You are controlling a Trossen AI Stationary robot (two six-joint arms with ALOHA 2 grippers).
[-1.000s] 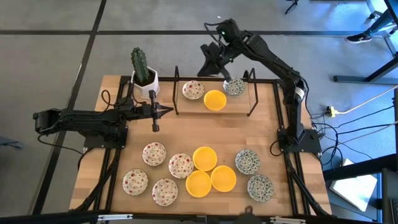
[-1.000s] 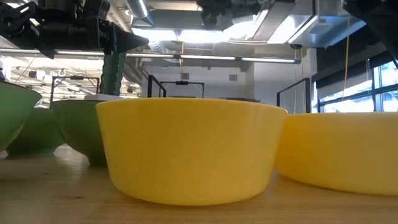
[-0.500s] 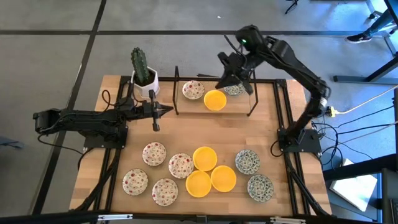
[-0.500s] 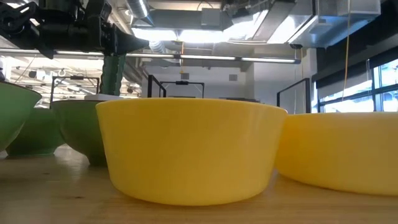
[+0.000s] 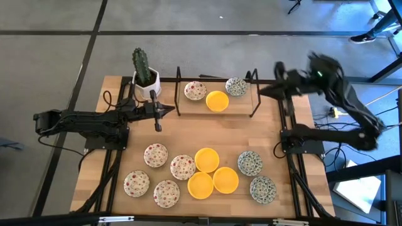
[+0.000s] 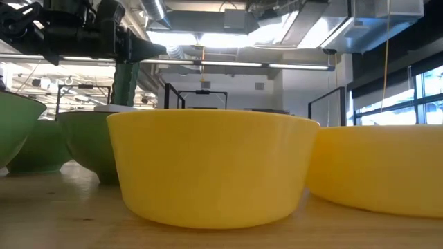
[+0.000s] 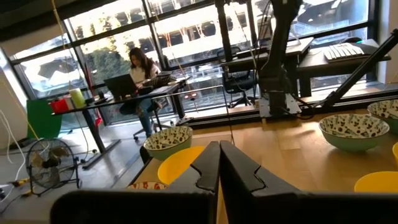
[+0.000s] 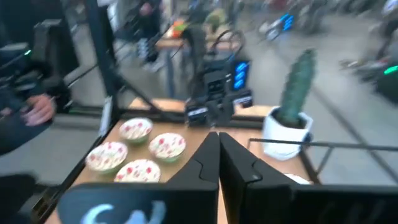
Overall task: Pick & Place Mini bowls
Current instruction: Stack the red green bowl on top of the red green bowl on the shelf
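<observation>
Seen from above, the left gripper [image 5: 168, 111] hovers over the wooden table [image 5: 264, 135] at about nine o'clock, its fingers [image 7: 208, 168] pressed together and holding nothing, pointing toward three o'clock. Just behind it, at eleven o'clock, stands a cactus in a white pot [image 5: 144, 75]. Inside the black wire rack [image 5: 217, 94] at twelve o'clock sit three mini bowls, all upright with mouths facing up: a red-speckled bowl [image 5: 195, 90], a yellow bowl [image 5: 217, 100] just beside it and a green-patterned bowl [image 5: 237, 86]; being round, none shows a long axis. Along the near edge, from seven to five o'clock, lie four more red-speckled bowls [image 5: 156, 155], then three yellow bowls [image 5: 206, 159] touching in a cluster, then two green-patterned bowls [image 5: 250, 163]. At two o'clock the right gripper [image 5: 267, 92] hangs blurred at the table's edge, beside the rack's right end; its fingers [image 8: 211, 158] meet with nothing between them. In the room beyond, a person [image 7: 143, 71] sits at a desk with a laptop.
</observation>
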